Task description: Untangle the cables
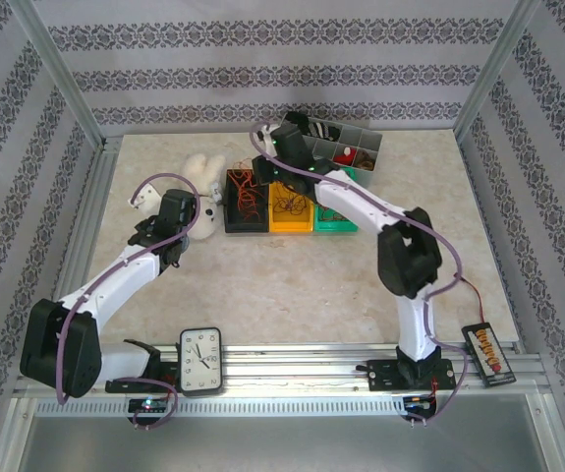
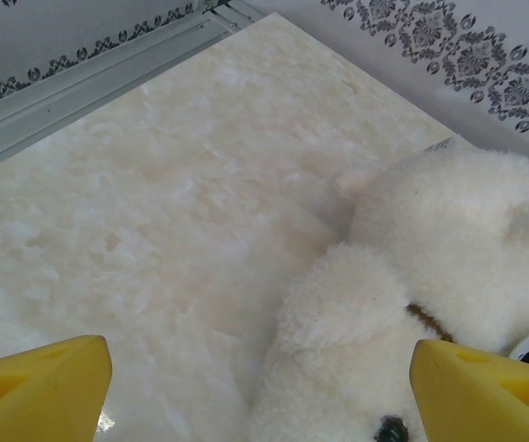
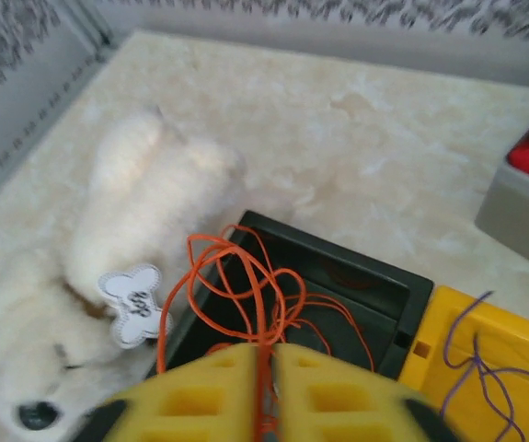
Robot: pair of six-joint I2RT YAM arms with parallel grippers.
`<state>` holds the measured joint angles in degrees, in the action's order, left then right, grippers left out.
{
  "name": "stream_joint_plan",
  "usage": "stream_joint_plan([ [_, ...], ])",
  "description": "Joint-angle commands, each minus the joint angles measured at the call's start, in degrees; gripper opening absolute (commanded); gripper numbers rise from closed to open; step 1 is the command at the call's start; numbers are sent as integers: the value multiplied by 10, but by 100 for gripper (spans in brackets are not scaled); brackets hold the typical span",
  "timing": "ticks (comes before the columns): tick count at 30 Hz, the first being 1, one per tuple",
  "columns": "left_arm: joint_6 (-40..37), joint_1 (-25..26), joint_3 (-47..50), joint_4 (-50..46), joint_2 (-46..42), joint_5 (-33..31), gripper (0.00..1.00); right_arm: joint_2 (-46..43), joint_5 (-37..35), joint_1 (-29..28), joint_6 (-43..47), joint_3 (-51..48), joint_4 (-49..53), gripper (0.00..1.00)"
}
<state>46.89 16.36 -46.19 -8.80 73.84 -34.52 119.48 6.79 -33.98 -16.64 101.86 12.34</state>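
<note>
A bundle of thin orange cables (image 3: 246,285) loops over the far end of a black bin (image 3: 356,276). My right gripper (image 3: 266,368) hangs just above that bin, its yellow fingers (image 3: 200,396) nearly together with one orange strand pinched in the narrow slit between them. From above, the right gripper (image 1: 262,167) sits over the black bin (image 1: 231,218), where reddish cables (image 1: 248,195) lie; dark cables (image 1: 287,202) lie in the yellow bin (image 1: 292,224). My left gripper (image 2: 259,387) is open, its pads (image 2: 43,387) wide apart over a white plush toy (image 2: 448,239).
A purple wire (image 3: 476,359) lies in the yellow bin (image 3: 512,331). The plush toy (image 3: 154,184) with a paper tag (image 3: 133,304) lies left of the black bin. A green bin (image 1: 336,221), a grey organiser (image 1: 346,147) and a clock (image 1: 200,361) stand on the table.
</note>
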Motion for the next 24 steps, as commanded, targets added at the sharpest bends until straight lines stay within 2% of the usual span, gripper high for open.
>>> stream_joint_plan([
  [1,-8,-10,-5,-3,8,2,85,41,44,-2,-5,34,41,33],
  [2,-10,-10,-8,-2,10,4,85,41,45,-1,-10,29,43,38],
  [5,-20,-10,-13,-2,14,9,85,1,30,5,-22,-19,22,45],
  [13,-31,-11,-17,-10,13,0,85,-165,-31,46,-27,-174,-3,52],
  [16,-53,-12,-15,-26,0,-13,86,-252,-78,75,-30,-264,-12,53],
  [20,-120,-18,-4,-69,-37,-44,87,-398,-163,138,-17,-402,-14,55],
  [24,-183,-34,39,-84,-90,-87,90,-513,-252,206,31,-525,-39,66],
])
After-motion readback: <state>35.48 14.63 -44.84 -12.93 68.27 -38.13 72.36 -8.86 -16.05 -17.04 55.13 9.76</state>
